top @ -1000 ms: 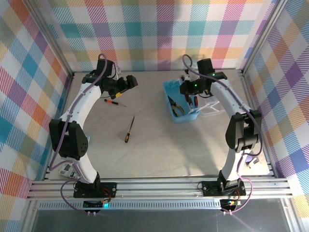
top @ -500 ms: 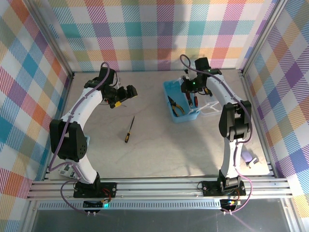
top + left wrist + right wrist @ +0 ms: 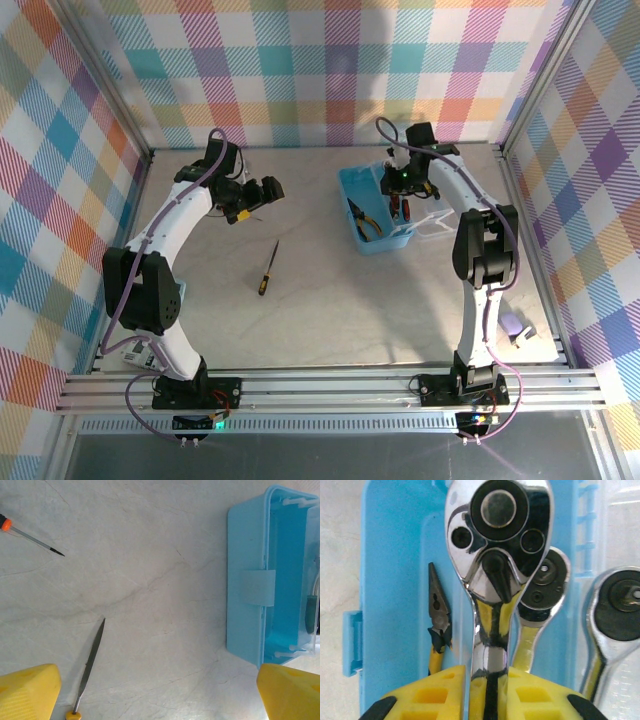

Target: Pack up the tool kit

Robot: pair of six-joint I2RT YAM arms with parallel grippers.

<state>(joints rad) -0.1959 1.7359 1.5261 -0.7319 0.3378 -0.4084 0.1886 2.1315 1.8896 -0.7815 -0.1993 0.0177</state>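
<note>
The left arm (image 3: 172, 212) and right arm (image 3: 472, 200) have white links, black joints and 1 purple cable (image 3: 190, 178) each. The left gripper (image 3: 265, 190) and right gripper (image 3: 487, 682) have yellow fingers (image 3: 27, 692). At 2 o'clock, a green light (image 3: 403, 170).

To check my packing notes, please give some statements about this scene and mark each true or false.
1. The right end effector grips a wrench above the blue case. True.
2. The pliers lie outside the case. False: they lie inside it.
3. The left end effector is open and empty. True.
4. Both screwdrivers are packed. False: the orange-handled screwdriver and the yellow-handled screwdriver lie on the table.
</note>
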